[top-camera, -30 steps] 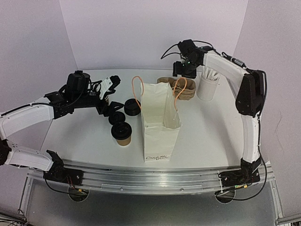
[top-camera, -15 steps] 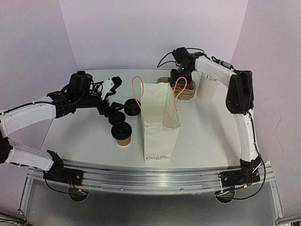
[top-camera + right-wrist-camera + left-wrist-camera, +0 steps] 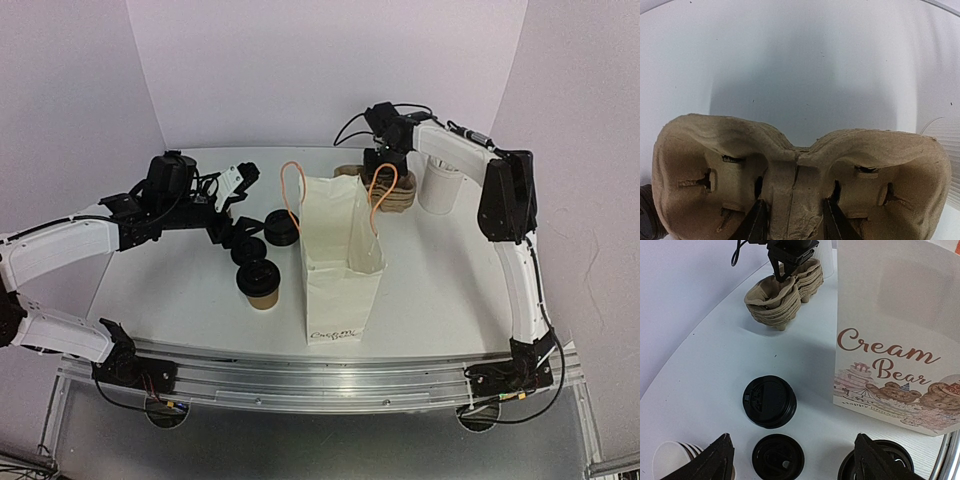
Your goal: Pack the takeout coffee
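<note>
Pinching the carrier stack's (image 3: 700,150) centre ridge, right gripper (image 3: 795,222) is holding jaws narrow; left gripper (image 3: 792,445) is hovering wide-open, empty, over black lids (image 3: 769,401).

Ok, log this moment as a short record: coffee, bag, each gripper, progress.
coffee: lidded cup upright, left of the bag, untouched
bag: white paper bag standing, top open
left gripper: open, over the black lids, holding nothing
right gripper: fingers straddle the centre ridge of the top pulp carrier; cannot tell if clamped
progress: coffee not yet in the bag
</note>
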